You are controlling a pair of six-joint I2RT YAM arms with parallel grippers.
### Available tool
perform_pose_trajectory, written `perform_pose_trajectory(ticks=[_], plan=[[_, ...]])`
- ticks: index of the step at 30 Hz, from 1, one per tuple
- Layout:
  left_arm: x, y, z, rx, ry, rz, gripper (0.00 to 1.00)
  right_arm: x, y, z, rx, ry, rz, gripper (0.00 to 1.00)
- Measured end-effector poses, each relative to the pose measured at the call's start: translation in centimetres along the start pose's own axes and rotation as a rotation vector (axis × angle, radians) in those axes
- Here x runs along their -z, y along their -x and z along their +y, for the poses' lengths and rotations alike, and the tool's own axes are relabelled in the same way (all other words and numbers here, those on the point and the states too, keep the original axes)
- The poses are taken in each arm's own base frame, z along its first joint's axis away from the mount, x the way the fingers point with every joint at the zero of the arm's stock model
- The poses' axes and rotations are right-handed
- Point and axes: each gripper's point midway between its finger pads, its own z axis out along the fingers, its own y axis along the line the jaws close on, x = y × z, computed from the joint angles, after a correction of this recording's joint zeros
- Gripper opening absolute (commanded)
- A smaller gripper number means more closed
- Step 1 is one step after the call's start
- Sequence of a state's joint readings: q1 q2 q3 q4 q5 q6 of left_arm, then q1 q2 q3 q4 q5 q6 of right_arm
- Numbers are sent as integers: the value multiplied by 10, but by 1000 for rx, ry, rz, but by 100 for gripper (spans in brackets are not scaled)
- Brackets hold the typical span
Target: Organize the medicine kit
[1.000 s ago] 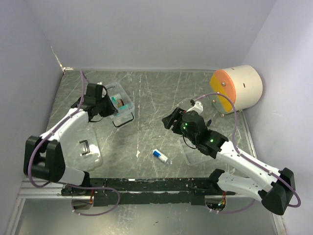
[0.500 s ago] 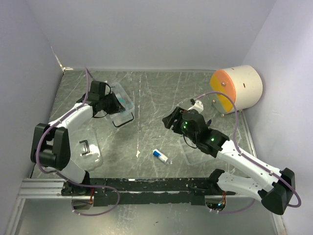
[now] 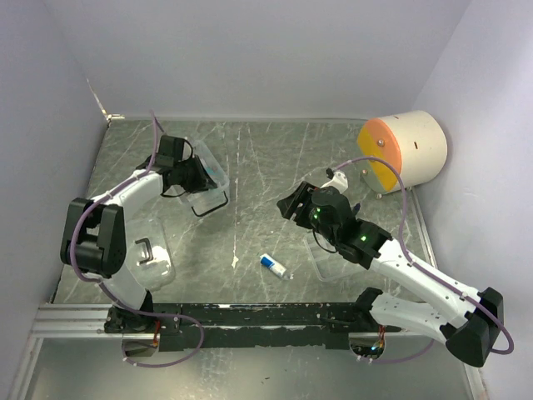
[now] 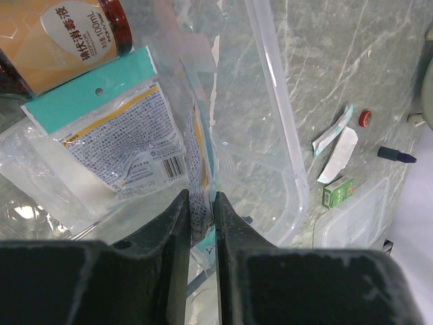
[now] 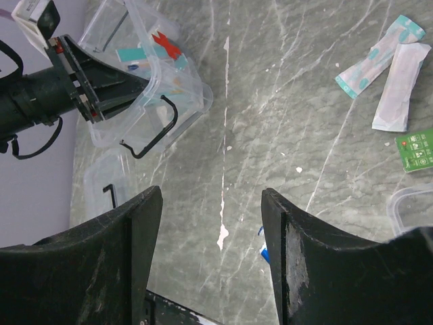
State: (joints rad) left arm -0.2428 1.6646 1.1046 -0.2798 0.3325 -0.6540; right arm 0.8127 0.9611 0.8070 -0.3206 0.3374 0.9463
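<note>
The medicine kit's clear box point(image 3: 208, 185) stands at the back left with its black wire latch point(image 3: 206, 207) hanging toward me. My left gripper point(image 3: 200, 176) reaches into the box. In the left wrist view this gripper point(image 4: 201, 197) is shut on the edge of a thin teal-and-white sachet point(image 4: 197, 156) standing upright inside the box wall point(image 4: 292, 160). A larger teal-topped packet point(image 4: 108, 132) and a brown bottle point(image 4: 64, 34) lie in the box too. The clear lid with its black handle point(image 3: 146, 250) lies at the near left. My right gripper point(image 5: 212, 223) hovers open over bare table.
Two sachets point(image 5: 382, 55) point(image 5: 398, 89), a small green box point(image 5: 418, 149), a red cap point(image 4: 365, 117) and a dark blue piece point(image 4: 396, 155) lie right of centre. A blue-and-white tube point(image 3: 273, 266) lies near the front. A clear tray point(image 3: 326, 260) sits under the right arm. A cream-and-orange cylinder point(image 3: 405, 148) stands back right.
My left arm has moved its elbow away from the left wall, and its gripper has slid rightward, deeper into the box. The right arm has barely moved.
</note>
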Motion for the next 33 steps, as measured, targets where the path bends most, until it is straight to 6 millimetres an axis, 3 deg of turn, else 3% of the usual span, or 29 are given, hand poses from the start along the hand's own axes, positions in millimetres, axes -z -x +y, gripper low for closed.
perform_pose_trajectory(ticks=[3,6,10,14,22,29,33], plan=[[-4,-2,4,2,10,9,34,0,0,0,0,0,0,60],[-9,-4,9,3,27,18,49,0,0,0,-2,-1,1,60],[-9,-6,15,-7,52,21,56,0,0,0,-5,-1,1,60],[-8,-6,27,-23,108,17,57,-1,-1,0,-8,-2,2,60],[-3,0,44,-54,211,-4,41,-4,-5,-1,-10,-9,19,60],[2,1,51,-67,257,-14,45,-4,-5,-2,-9,-13,16,60],[22,10,39,-94,241,-56,50,-4,-5,-8,28,-35,12,62]])
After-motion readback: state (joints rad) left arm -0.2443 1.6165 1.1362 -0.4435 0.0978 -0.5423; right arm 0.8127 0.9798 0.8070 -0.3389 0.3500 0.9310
